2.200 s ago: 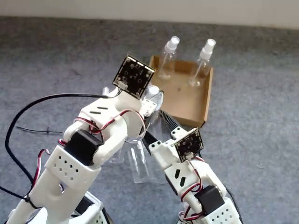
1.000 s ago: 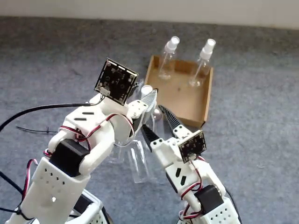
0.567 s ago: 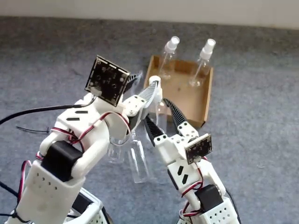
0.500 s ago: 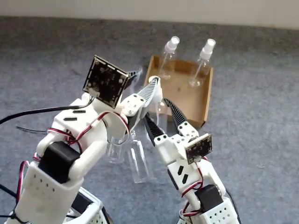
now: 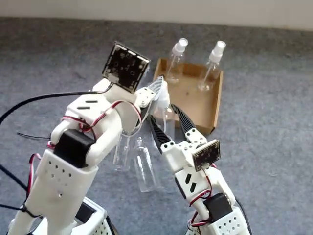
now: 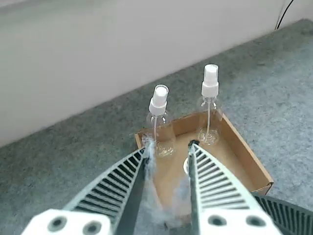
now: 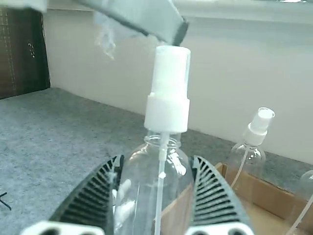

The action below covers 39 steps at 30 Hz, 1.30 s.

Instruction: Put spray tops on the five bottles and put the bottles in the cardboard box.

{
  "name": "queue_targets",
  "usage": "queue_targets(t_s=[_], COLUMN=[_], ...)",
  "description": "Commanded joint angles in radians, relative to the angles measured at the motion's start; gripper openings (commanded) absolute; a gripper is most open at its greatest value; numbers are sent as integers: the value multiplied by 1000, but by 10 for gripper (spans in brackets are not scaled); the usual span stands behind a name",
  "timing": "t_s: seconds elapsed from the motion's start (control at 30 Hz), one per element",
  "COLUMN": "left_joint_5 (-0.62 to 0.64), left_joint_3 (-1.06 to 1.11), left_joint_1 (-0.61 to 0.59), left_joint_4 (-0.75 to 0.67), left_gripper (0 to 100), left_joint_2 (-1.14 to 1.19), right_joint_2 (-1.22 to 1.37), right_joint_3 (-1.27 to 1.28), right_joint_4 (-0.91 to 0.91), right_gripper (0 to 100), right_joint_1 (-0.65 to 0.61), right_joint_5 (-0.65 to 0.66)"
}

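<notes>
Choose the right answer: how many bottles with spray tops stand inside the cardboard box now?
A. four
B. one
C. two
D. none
C: a first capped bottle and a second capped bottle stand upright, apart from each other, at the far side of the cardboard box.
</notes>
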Motion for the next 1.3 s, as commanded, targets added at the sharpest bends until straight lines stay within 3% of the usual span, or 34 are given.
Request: queue_targets(t_s=[0.0, 0.17, 0.53, 0.73, 0.9, 1.1, 1.27], left_joint_5=[-17, -18, -83, -110, -112, -112, -104], left_joint_3=[-41, -42, -53, -173, -130, 159, 526], left_joint_1=[10, 73, 71, -101, -257, -447, -524], left_joint_4=[21, 64, 81, 183, 242, 222, 48], left_gripper=[120, 120, 120, 120, 120, 120, 119], left_joint_2=[22, 24, 19, -108, -251, -387, -486], right_joint_2=[-10, -10, -10, -10, 2, 4, 156], right_joint_3=[-16, -16, -16, -21, -27, -82, -191], right_joint_4=[-25, -25, -19, -41, -165, -200, -203], right_gripper=[4, 4, 4, 4, 4, 4, 4], right_joint_1=[12, 10, 10, 31, 87, 147, 143], right_joint_5=[-11, -11, -11, -11, -11, -11, -11])
